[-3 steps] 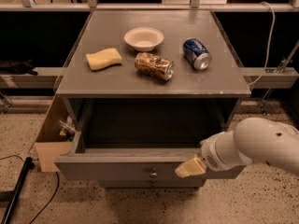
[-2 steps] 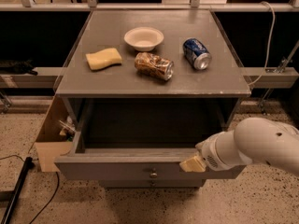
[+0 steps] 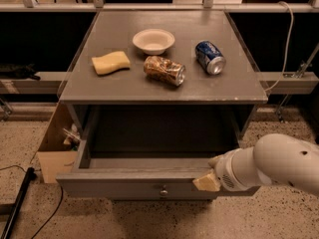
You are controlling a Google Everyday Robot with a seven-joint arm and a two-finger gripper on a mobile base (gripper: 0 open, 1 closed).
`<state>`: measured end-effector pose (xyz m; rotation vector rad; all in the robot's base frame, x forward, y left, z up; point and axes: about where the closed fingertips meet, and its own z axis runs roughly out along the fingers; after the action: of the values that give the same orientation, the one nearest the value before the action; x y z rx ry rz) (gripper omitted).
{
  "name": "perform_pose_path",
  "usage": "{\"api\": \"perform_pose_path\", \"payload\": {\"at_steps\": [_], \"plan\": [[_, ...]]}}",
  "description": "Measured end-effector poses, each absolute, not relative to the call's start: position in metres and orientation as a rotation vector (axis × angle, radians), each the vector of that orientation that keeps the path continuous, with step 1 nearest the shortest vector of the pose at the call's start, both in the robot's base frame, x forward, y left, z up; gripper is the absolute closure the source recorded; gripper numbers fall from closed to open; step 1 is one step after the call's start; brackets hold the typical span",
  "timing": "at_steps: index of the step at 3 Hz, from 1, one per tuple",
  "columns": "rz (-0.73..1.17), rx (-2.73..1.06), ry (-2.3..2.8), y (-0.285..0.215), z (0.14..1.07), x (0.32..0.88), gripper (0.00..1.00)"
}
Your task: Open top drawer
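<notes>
Gripper (image 3: 207, 181) sits at front lip of top drawer (image 3: 114, 187), under bench (image 3: 227, 83) front edge (grip cannot be told); drawer seems rigid, weighty; knob (image 3: 163, 190) suits pulling.

Matt grey top drawer (image 3: 124, 187), small shiny metal knob (image 3: 163, 191). The gripper (image 3: 207, 181) at its front rim is matt tan; arm (image 3: 279, 166) smooth white plastic.

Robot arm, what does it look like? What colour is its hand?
The arm is fat, round and smooth white, with tiny dark dots and a small dark grille at the wrist. Its gripper is pale tan, down at the front edge of the top drawer, right of the knob.
</notes>
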<state>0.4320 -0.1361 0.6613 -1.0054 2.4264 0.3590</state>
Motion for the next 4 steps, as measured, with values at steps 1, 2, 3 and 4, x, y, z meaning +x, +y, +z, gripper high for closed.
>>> {"api": "perform_pose_path", "payload": {"at_steps": [1, 2, 3, 4], "plan": [[0.391, -1.000, 2.400, -0.1251, 0.6534, 0.4072, 1.00], [0.391, -1.000, 2.400, -0.1251, 0.6595, 0.4076, 1.00], [0.391, -1.000, 2.400, -0.1251, 0.6596, 0.4076, 0.74], [0.391, -1.000, 2.400, -0.1251, 0.6596, 0.4076, 0.49]]}}
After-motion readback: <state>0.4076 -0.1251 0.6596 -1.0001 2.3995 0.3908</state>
